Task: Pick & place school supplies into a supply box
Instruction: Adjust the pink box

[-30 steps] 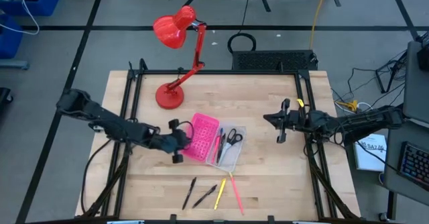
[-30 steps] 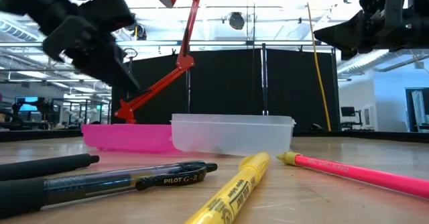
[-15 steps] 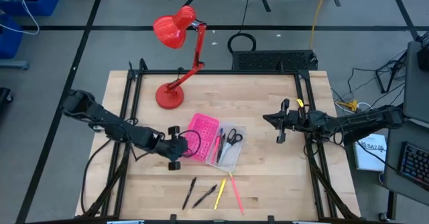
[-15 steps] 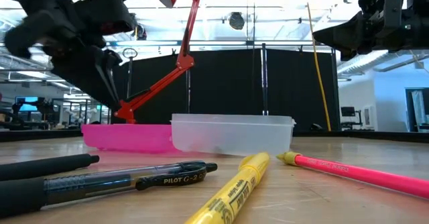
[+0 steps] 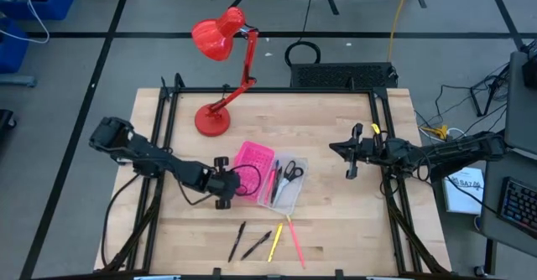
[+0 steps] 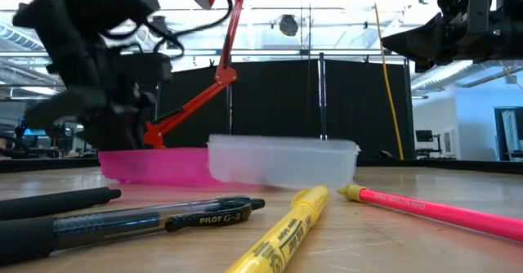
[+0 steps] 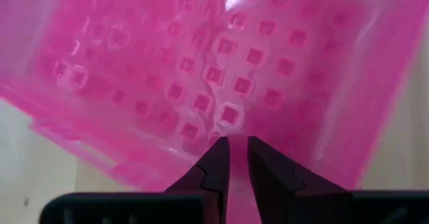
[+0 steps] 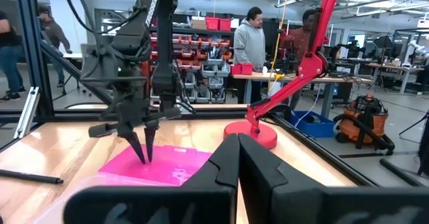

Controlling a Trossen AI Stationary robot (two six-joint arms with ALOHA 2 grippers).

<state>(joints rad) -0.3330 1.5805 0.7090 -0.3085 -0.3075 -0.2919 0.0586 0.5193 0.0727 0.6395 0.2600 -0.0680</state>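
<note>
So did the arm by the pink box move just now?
Yes. The left gripper moved down over the supply box's pink half.

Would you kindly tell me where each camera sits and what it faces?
High: overhead, straight down; both arms, table.
Low: tabletop height, across pens to box; arms above.
Left wrist: past left claw onto pink half.
Right wrist: past right claw toward lamp, left arm, people.
Shared: all show the pink half.
</note>
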